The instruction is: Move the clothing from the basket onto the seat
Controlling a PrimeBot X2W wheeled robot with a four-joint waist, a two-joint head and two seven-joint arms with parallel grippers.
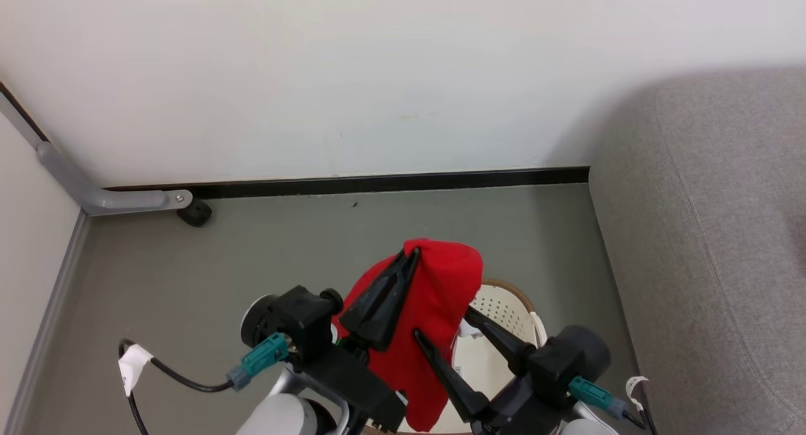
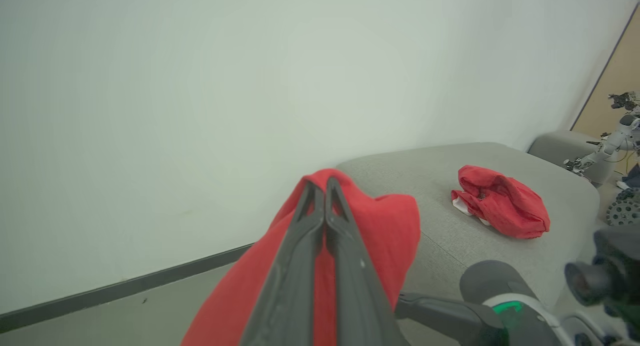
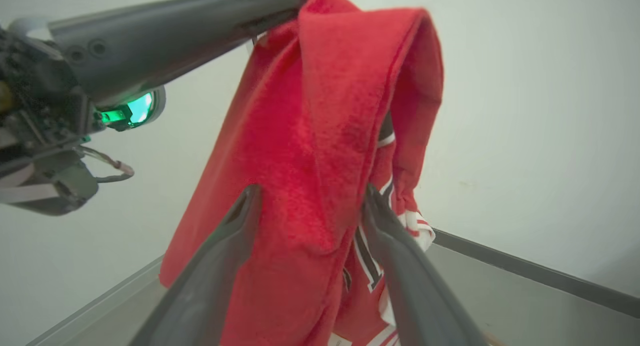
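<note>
The red clothing (image 1: 434,296) hangs lifted above the cream basket (image 1: 513,306), whose brown rim shows behind it. My left gripper (image 1: 411,254) is shut on the clothing's top fold, also seen in the left wrist view (image 2: 318,186). My right gripper (image 1: 442,322) stands open lower down. In the right wrist view (image 3: 310,191) its two fingers straddle the hanging fabric (image 3: 310,135) without pinching it. Striped cuffs (image 3: 412,223) dangle behind. The grey seat (image 1: 711,246) lies to the right of the basket.
A second red garment (image 2: 500,203) lies crumpled on the seat (image 2: 430,186). A white wall with a dark skirting board (image 1: 390,184) stands behind the grey floor. A grey bracket (image 1: 94,192) runs along the left corner. Another robot (image 2: 607,145) stands far right.
</note>
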